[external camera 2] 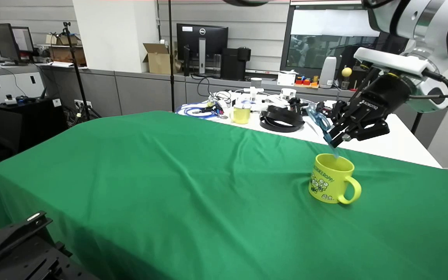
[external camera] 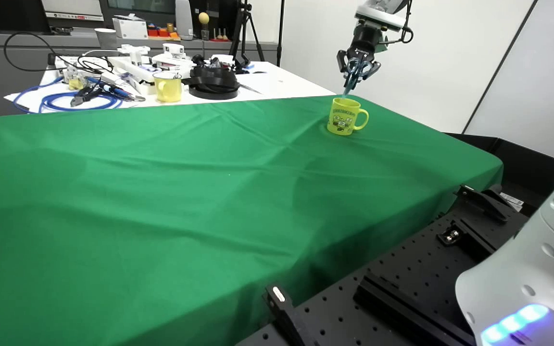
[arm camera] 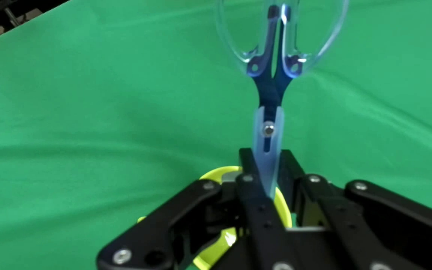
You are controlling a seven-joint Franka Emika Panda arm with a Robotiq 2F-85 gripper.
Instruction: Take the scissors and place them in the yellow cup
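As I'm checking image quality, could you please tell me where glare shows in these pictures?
In the wrist view, white glints on the scissors and inside the yellow mug; in an exterior view, the light strip on the robot base washes out to blue-white.

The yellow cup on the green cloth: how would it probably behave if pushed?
The yellow cup would likely slide before tipping, as its base looks broad. Pushed at its side handle, it may swivel. The wrinkled green cloth could slow it.

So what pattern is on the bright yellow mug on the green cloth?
Dark lettering above cartoon figures on the mug, clearest in an exterior view.
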